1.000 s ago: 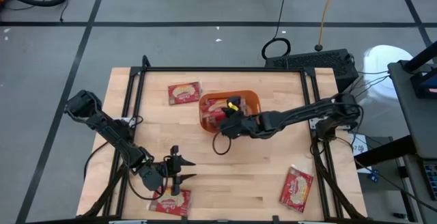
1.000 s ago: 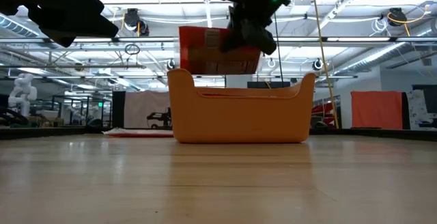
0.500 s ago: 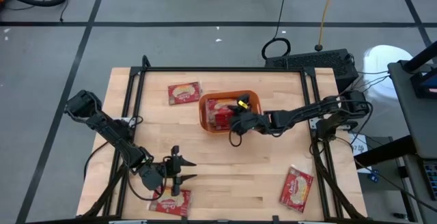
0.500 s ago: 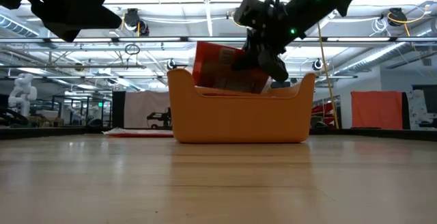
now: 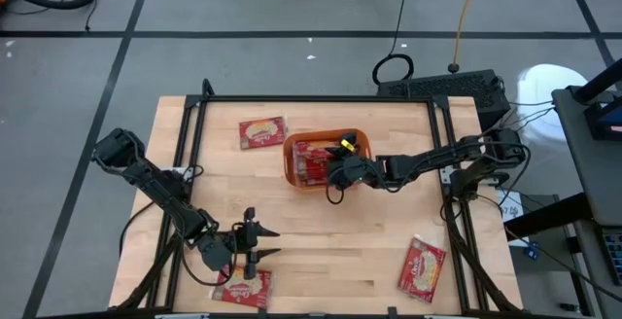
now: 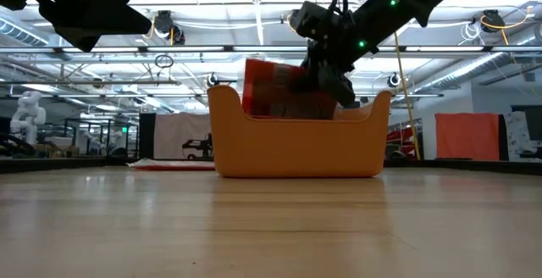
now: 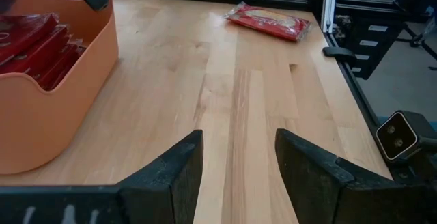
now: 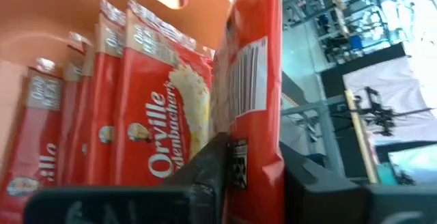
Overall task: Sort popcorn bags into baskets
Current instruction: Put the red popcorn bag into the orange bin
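The orange basket (image 5: 362, 140) stands far of the table's middle with several red popcorn bags (image 8: 147, 121) upright in it. My right gripper (image 5: 336, 169) reaches into it from the right and is shut on one more popcorn bag (image 6: 273, 87), which stands beside that row. My left gripper (image 5: 256, 244) hovers open near the front left, just far of a popcorn bag (image 5: 243, 287) lying flat on the table. In the left wrist view its fingers (image 7: 174, 173) have only bare wood between them. My right gripper has the popcorn bag between its two fingers by the edge nearest the arm (image 8: 256, 159). The fingers come from the table's right, slanting a little downward. The bag stands on edge, nearly upright, its lower part inside the basket (image 6: 296, 147) and its top above the rim.
Loose popcorn bags lie flat at the far left (image 5: 262, 132) and the near right (image 5: 422, 267). A black rail frame (image 5: 311, 99) runs along the table's far and side edges. Bare wood lies between the basket and the near edge.
My right gripper has drawn a little toward the table's right and sunk, bringing the popcorn bag down from above the rim into the basket. The bag tilted on the way and now stands nearly upright.
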`<action>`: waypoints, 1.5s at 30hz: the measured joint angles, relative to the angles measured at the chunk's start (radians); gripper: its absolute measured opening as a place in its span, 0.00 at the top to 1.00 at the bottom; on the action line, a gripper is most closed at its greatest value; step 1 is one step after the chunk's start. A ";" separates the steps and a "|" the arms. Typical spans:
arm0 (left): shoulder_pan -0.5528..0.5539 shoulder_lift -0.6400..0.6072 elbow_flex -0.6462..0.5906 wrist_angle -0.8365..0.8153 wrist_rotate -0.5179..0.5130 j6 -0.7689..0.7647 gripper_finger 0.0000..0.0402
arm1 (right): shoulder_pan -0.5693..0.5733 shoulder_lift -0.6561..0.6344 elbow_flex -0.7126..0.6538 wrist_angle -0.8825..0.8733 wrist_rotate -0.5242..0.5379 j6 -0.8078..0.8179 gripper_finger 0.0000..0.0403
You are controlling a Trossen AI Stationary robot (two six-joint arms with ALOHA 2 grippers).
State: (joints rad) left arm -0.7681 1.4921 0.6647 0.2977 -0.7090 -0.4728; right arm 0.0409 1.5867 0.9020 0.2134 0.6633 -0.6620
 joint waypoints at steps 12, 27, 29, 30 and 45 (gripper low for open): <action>0.000 0.000 0.000 0.000 0.000 0.000 0.54 | -0.017 0.000 0.000 0.000 -0.125 0.048 0.64; 0.000 0.000 0.000 -0.009 0.010 -0.001 0.54 | 0.091 -0.043 0.002 0.078 -0.038 0.176 0.75; 0.000 0.000 0.000 -0.009 0.010 -0.006 0.54 | 0.107 -0.064 0.015 -0.021 0.050 0.309 0.77; 0.000 0.000 0.000 -0.008 0.010 -0.007 0.54 | 0.112 -0.073 0.035 -0.110 0.074 0.398 0.78; 0.024 0.000 0.000 -0.001 0.012 0.000 0.54 | -0.050 -0.033 0.380 -0.822 -0.201 0.881 0.99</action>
State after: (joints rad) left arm -0.7444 1.4921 0.6647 0.2971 -0.6968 -0.4728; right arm -0.0088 1.5536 1.2819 -0.6087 0.4620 0.2187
